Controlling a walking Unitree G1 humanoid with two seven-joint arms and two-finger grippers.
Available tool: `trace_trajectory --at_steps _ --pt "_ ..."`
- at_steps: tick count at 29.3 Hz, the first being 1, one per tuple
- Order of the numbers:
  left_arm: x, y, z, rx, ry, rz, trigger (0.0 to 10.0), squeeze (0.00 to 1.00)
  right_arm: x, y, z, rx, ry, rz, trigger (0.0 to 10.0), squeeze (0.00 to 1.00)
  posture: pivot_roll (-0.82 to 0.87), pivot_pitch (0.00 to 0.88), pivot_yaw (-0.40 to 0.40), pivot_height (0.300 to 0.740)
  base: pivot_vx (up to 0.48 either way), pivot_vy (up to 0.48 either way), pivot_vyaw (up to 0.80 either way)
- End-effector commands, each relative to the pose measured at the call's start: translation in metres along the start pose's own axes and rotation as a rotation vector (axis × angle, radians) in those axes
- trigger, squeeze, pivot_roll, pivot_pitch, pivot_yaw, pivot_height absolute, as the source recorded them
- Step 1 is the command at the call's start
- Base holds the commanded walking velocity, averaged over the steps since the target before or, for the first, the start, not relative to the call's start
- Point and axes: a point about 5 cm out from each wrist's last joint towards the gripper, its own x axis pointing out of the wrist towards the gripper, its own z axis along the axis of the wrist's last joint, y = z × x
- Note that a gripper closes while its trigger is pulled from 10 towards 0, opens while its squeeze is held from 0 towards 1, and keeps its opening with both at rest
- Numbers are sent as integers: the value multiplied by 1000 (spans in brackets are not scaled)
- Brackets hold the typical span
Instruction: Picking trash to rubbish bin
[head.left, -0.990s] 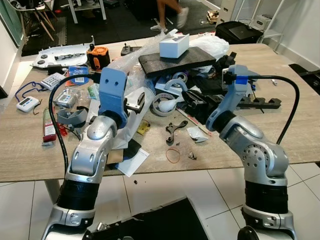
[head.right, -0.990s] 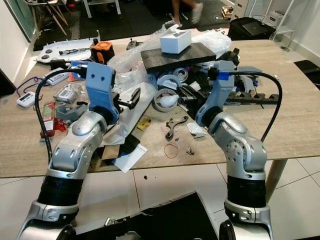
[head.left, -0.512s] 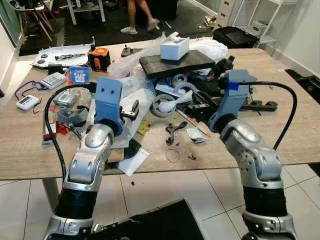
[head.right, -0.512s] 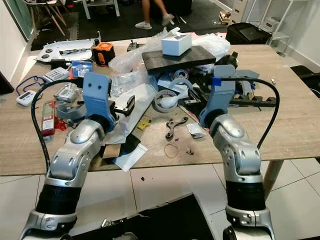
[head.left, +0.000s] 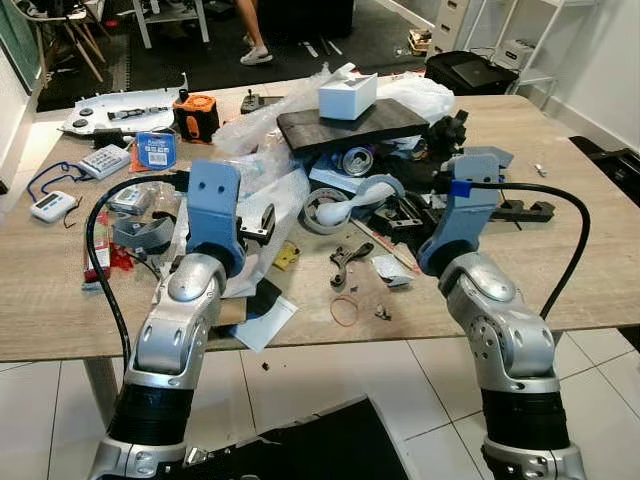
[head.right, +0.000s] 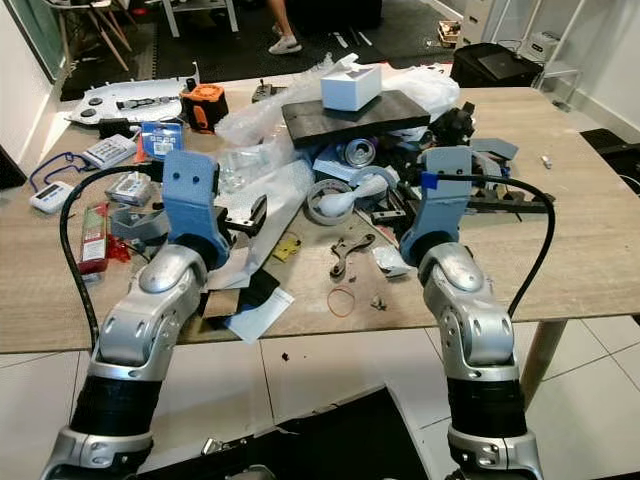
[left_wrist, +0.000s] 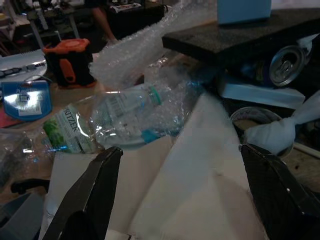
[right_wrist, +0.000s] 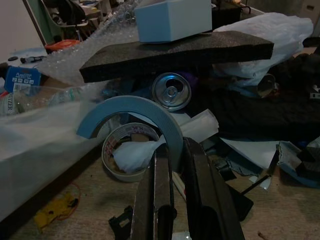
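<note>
**Both grippers over a cluttered table**

Nearest the robot, at the table (head.left: 600, 290) edge, lay a rubber band (head.left: 345, 311) and a crumpled paper scrap (head.left: 385, 270). The left gripper (left_wrist: 185, 185) hovered over white paper sheets (left_wrist: 200, 185), its fingers (left_wrist: 95, 190) spread wide with nothing between them. The right gripper (right_wrist: 175, 185) had its fingers nearly closed, clamped on one end of a curved blue strip (right_wrist: 132, 112) that arched up and leftward from them.

Just beyond the strip sat a tape roll (right_wrist: 127, 150) with a wad of white tissue (right_wrist: 135, 152) stuffed in its centre. Left of it, a crushed clear plastic bottle (left_wrist: 120, 117) with a green label lay on its side among bubble wrap (left_wrist: 145, 42).

Farther back, a drinks can (right_wrist: 171, 91) lay under a black foam slab (right_wrist: 175, 52), its open top facing the robot; a pale blue box (right_wrist: 172, 19) rested on the slab. The wrist views showed the can's pull-tab end and the bottle's label, small in the head views. An orange device (head.left: 196, 112) stood far left.
</note>
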Motion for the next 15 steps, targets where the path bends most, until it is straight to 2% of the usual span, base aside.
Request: trace_trajectory --at_steps 1,2,8,15 --pt "-2 -4 1 -21 -18 -12 10000 0 -3 0 1 -9 -15 -6 10000 0 14 129 28 740 0 0 0" --pt "-3 -11 4 -28 -38 -57 10000 0 -4 2 3 10 -32 -4 10000 0 8 131 35 740 0 0 -788" --pt "-4 -22 11 -30 -74 -149 10000 0 -7 2 4 21 -56 -23 10000 0 8 133 42 740 0 0 -798" --pt "-4 -26 12 -45 -76 -185 10000 0 -9 5 4 25 -62 -26 10000 0 0 128 53 740 0 0 -800"
